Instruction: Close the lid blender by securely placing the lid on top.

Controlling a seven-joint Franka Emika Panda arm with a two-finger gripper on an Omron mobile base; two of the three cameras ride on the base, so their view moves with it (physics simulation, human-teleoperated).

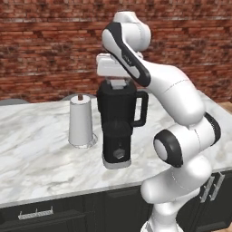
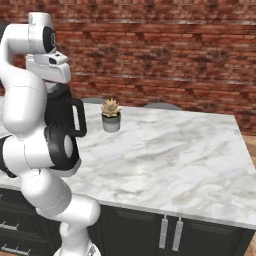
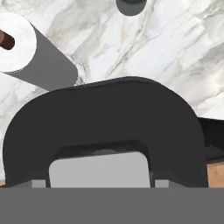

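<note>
On the left of the white-veined marble counter (image 1: 36,136) stands a white-grey cylinder with a dark red knob (image 1: 81,122), just beside the tall black blender with its dark jar and side handle (image 1: 118,122). Directly over the jar hangs the white hand, and the jaws (image 1: 117,83) reach down onto the jar's mouth. In the hand view the flat black rounded-square lid with a light grey square centre (image 3: 105,127) lies close under the camera, seemingly level on the jar top. Whether the jaws pinch the lid or have spread off it I cannot tell, since the fingertips are hidden. Further right, a small potted succulent in a grey pot (image 2: 111,115) stands well apart from the work.

To finish well, I judge the hand should press straight down, keeping the lid flat and square to the rim, then let go without dragging it sideways.
</note>
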